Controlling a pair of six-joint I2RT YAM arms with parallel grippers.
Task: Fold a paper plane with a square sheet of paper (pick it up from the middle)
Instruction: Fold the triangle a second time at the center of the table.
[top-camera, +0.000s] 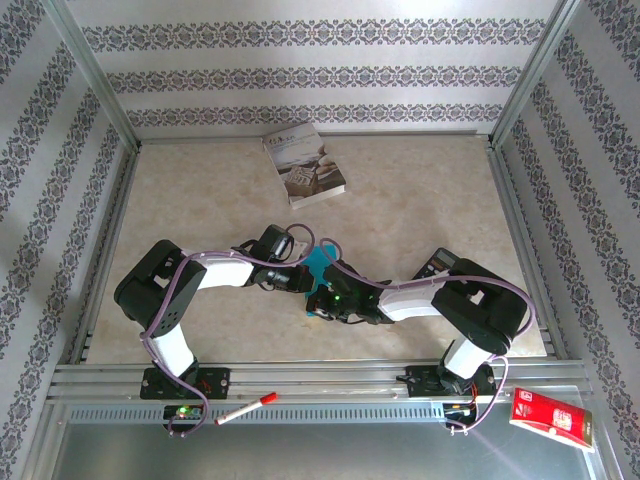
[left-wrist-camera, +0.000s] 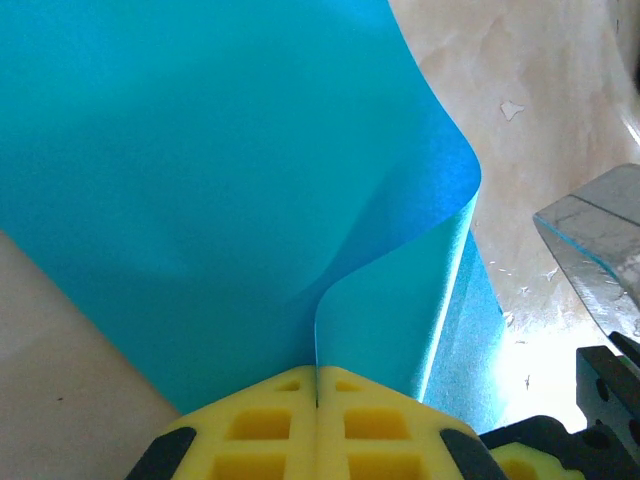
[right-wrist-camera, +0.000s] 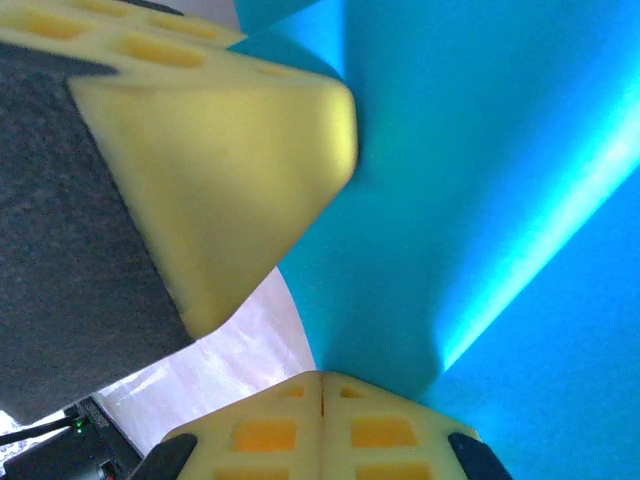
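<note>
The teal-blue square sheet of paper (top-camera: 320, 263), bent and creased, is held between both grippers just above the middle of the table. My left gripper (top-camera: 301, 279) is shut on it from the left. In the left wrist view the left gripper (left-wrist-camera: 317, 385) has its yellow pads pressed together on a curled edge of the sheet (left-wrist-camera: 200, 180). My right gripper (top-camera: 323, 300) is shut on it from the near right. In the right wrist view the right gripper (right-wrist-camera: 322, 385) pinches a fold of the paper (right-wrist-camera: 480, 200), with a left pad (right-wrist-camera: 220, 170) close by. The arms hide the sheet's outline.
A grey-white printed book (top-camera: 304, 166) lies at the back of the beige table (top-camera: 430, 200). A red-capped marker (top-camera: 247, 408) and a red packet (top-camera: 552, 419) rest on the metal ledge in front of the arm bases. Patterned walls and metal rails enclose the table.
</note>
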